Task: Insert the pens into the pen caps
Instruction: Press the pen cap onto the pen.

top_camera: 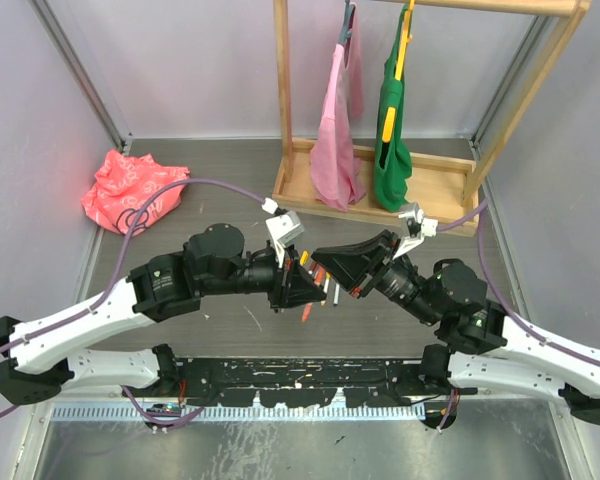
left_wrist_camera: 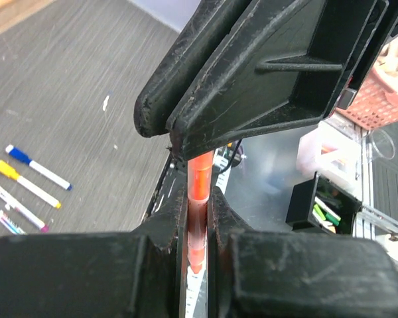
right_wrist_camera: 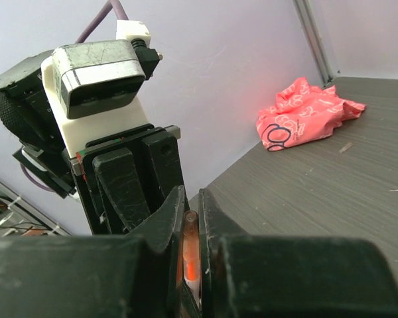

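The thin orange plastic marker pen [left_wrist_camera: 199,173] is pinched from both ends, above the middle of the grey wood-grain table [top_camera: 220,190]. The left gripper [left_wrist_camera: 198,222] is clamped nearly closed on its translucent orange part. The right gripper [right_wrist_camera: 191,222], tip to tip with it, is equally tight on an orange length with a white end. Which end is the cap cannot be told. Three loose white marker pens [left_wrist_camera: 26,184], capped blue, yellow and pink, lie on the table below the grippers. A crumpled pink plastic bag [right_wrist_camera: 308,112] sits by the far left wall, with bare table between.
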